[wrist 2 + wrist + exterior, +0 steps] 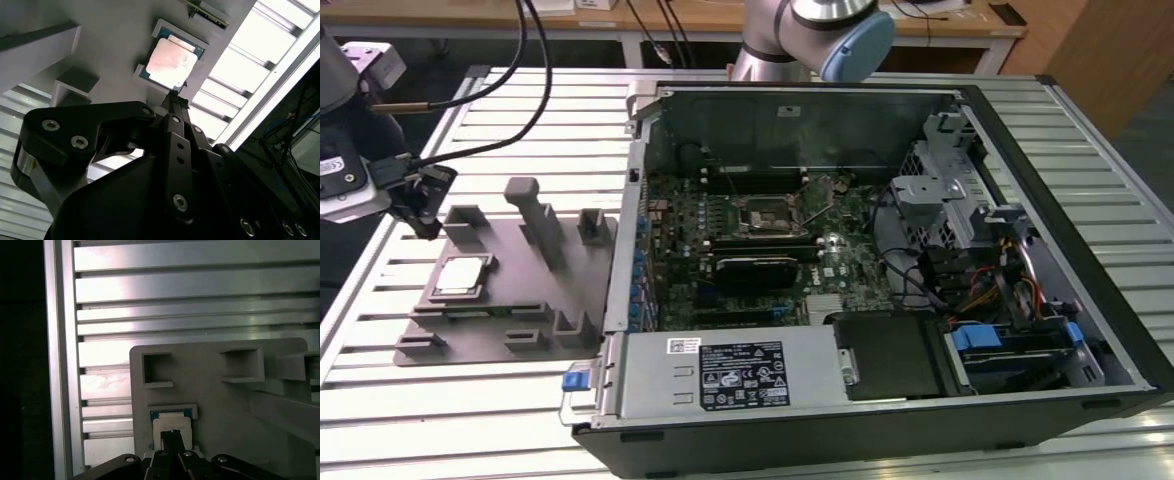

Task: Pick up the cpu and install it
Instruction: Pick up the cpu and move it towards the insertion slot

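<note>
Silver cpu (462, 276), perhaps teal-edged; grey fixture plate (507, 302); black gripper (173, 97)

An open computer case (854, 445) lies on the slatted metal worktop (454, 430), its motherboard (678, 215) exposed (the silver power supply (720, 375) sits along its near wall). Beside it, toward the exterior view's left, a grey fixture plate (487, 337) carries upright posts (534, 220).

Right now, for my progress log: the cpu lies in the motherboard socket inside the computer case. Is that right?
Not right. The cpu lies on the grey fixture plate, outside the computer case on the exterior view's left. The exterior view shows this, with the pincer close beside the plate.
</note>
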You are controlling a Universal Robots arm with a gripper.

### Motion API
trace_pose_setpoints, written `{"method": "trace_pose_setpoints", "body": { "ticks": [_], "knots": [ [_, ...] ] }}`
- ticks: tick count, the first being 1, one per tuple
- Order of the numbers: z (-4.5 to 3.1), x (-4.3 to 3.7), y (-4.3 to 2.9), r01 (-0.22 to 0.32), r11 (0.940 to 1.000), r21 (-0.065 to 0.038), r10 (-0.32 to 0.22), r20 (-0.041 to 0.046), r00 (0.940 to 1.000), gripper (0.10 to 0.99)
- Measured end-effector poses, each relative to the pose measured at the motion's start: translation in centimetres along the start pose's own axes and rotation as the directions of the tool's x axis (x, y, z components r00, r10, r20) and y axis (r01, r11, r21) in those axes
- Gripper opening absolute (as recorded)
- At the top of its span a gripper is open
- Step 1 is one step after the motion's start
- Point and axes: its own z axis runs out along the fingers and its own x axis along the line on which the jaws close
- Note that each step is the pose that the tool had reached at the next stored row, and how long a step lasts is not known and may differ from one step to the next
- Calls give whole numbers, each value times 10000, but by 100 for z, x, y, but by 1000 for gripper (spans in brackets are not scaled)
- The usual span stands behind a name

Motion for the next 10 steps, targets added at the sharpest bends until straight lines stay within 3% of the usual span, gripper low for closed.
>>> {"method": "trace_pose_setpoints", "body": {
  "ticks": [10],
  "knots": [
    [114, 23, -9, 0, 10000, 39, 0, 2, 10000, 106]
  ]
}}
